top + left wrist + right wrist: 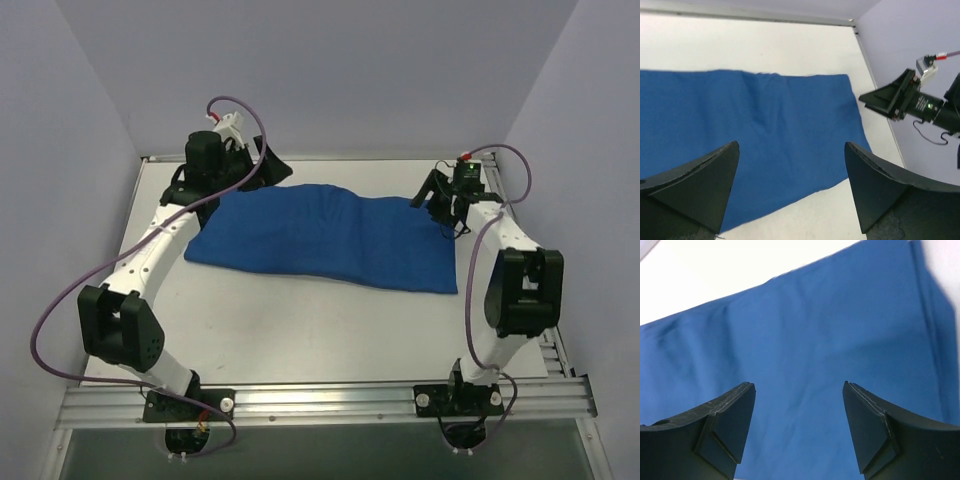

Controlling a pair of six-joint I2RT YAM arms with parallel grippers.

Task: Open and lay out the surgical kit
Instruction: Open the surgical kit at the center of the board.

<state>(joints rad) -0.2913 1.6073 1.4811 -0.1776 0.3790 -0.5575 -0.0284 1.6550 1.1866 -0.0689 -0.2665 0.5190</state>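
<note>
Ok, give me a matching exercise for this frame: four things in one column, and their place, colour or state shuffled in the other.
Things:
1. cloth wrap
2. left gripper
3. right gripper
4. table

Descriptions:
A. open and empty, at the right end of the wrap
B. white, lying under the wrap
C. royal blue, lying across the middle, no tray showing
D. open and empty, at the left end of the wrap

Pairs: 1-C, 2-D, 3-A, 4-B
</note>
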